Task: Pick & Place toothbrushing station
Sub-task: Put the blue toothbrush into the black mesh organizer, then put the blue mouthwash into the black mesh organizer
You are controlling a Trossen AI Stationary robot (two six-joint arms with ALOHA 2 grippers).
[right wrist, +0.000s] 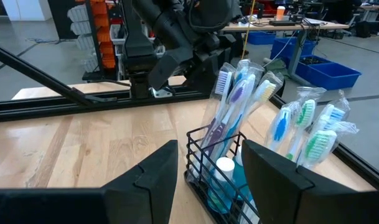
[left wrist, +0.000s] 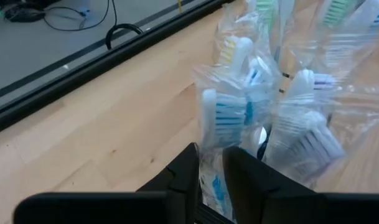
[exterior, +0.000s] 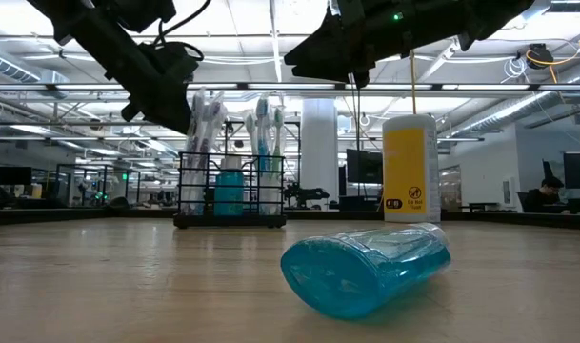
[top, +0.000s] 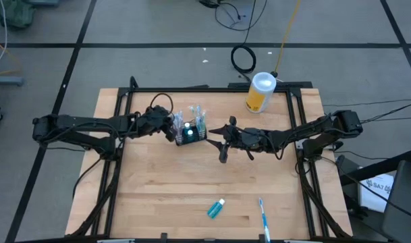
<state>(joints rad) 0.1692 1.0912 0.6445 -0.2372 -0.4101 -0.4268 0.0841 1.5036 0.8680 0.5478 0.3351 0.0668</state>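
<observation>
High view: caddy with wrapped toothbrushes sits centre-left on table. Left gripper at its edge, fingers narrowly apart around a brush wrapper. Right gripper beside it, open, empty.

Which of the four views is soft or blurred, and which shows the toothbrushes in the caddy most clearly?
Left wrist view: the wrapped toothbrushes fill the right half of the picture, soft and smeared. Low view: the teal tube lies near and slightly soft, with bright ceiling lights behind. Right wrist view: the brushes in the black caddy are clearest. High view: even light.
</observation>
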